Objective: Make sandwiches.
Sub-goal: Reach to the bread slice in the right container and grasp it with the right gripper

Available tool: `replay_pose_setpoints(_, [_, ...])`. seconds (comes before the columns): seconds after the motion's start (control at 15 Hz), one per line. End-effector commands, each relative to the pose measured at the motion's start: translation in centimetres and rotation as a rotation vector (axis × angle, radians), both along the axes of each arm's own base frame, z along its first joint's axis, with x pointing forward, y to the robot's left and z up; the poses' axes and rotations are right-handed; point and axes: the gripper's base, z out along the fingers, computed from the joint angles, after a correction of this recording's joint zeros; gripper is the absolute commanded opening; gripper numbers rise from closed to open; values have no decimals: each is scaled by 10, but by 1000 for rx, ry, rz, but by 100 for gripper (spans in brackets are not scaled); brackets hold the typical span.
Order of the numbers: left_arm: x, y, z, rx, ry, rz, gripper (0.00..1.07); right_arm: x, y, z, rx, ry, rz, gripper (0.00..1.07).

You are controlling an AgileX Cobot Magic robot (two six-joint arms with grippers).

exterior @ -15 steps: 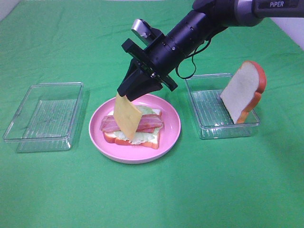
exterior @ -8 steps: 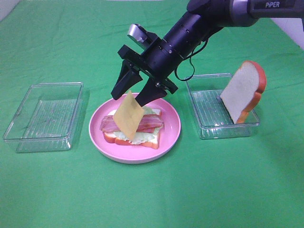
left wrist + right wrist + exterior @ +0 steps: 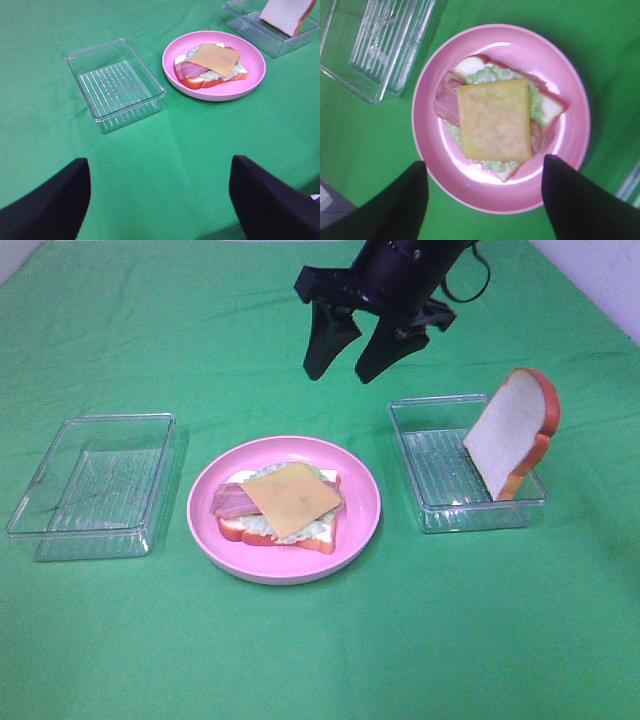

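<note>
The half-made toy sandwich (image 3: 283, 508), white bread with green lettuce, a pink ham strip and a yellow-orange cheese square (image 3: 292, 501) on top, lies on the round pink plate (image 3: 362, 520) on the green counter (image 3: 320, 660). The black right gripper (image 3: 343, 370) hangs in the air past the plate at about 1 o'clock, jaws spread apart and holding nothing, and the left gripper (image 3: 160, 200) is spread wide and holds nothing too. A clear plastic tray (image 3: 90, 540) sits at 9 o'clock from the plate, and the other clear plastic tray (image 3: 470, 515) at 3 o'clock has a second white bread slice (image 3: 505, 440) leaning in it.
</note>
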Motion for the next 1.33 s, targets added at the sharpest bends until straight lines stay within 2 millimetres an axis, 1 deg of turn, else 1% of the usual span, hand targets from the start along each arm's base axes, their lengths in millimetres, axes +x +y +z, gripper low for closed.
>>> replay_pose_setpoints(0.07, [-2, 1, 0, -13, -26, -1, 74, -4, -19, 27, -114, -107, -67, 62])
replay_pose_setpoints(0.2, [-2, 1, 0, -13, -26, -1, 74, -9, -36, 43, -237, -164, -139, 62])
replay_pose_setpoints(0.27, [-2, 1, 0, -13, -26, -1, 74, -9, -43, 47, -301, -179, -181, 64])
replay_pose_setpoints(0.4, [-2, 1, 0, -12, -27, -2, 74, -7, -65, 48, -390, -147, -251, 71])
replay_pose_setpoints(0.47, [-2, 1, 0, -12, -27, -2, 74, -3, -84, 45, -412, -96, -296, 72])
replay_pose_setpoints(0.6, [-2, 1, 0, -12, -27, -2, 74, 4, -111, 38, -416, -45, -359, 72])
replay_pose_setpoints(0.67, [-2, 1, 0, -12, -27, -2, 74, 6, -122, 32, -410, -15, -388, 72])
replay_pose_setpoints(0.8, [-2, 1, 0, -12, -27, -2, 74, 11, -147, 14, -384, 68, -429, 72])
replay_pose_setpoints(0.87, [-2, 1, 0, -12, -27, -2, 74, 12, -153, 3, -361, 105, -421, 72])
replay_pose_setpoints(0.93, [-2, 1, 0, -12, -27, -2, 74, 13, -156, -2, -349, 117, -417, 72])
replay_pose_setpoints(1.07, [-2, 1, 0, -12, -27, -2, 74, 19, -154, -19, -345, 124, -402, 72])
replay_pose_setpoints(1.13, [-2, 1, 0, -12, -27, -2, 74, 27, -153, -37, -351, 129, -404, 72])
replay_pose_setpoints(1.27, [-2, 1, 0, -12, -27, -2, 74, 30, -155, -46, -385, 128, -395, 70])
replay_pose_setpoints(1.33, [-2, 1, 0, -12, -27, -2, 74, 31, -156, -48, -389, 128, -387, 65])
